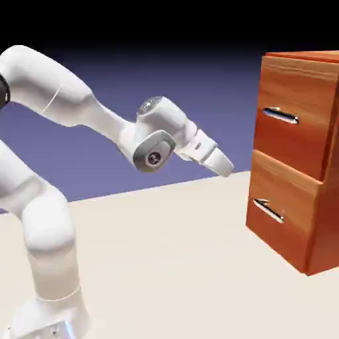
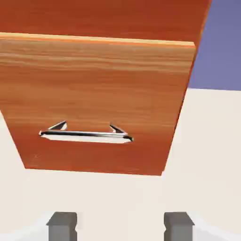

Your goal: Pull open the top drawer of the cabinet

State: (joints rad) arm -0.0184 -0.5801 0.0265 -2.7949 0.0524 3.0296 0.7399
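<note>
- top drawer (image 1: 294,116) closed, upper front of the cabinet (image 1: 324,225), at the exterior view's right.
- fingers (image 2: 121,227) spread wide, apart from it, angled down toward the lower drawer (image 1: 281,208); best raise and level them first.

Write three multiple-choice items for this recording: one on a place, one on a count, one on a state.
1. Where is the claw?
A) On the top drawer's handle
B) Short of the cabinet
C) Inside the lower drawer

2. How many silver handles does the cabinet show?
A) One
B) Three
C) Two

3. How does the top drawer stand?
A) Closed
B) Pulled far out
C) Lying on the table

Key:
1. B: the exterior view shows backdrop between fingertips and cabinet.
2. C: each drawer front carries one bar, the upper and the lower.
3. A: its front sits in line with the lower drawer's front.
</note>
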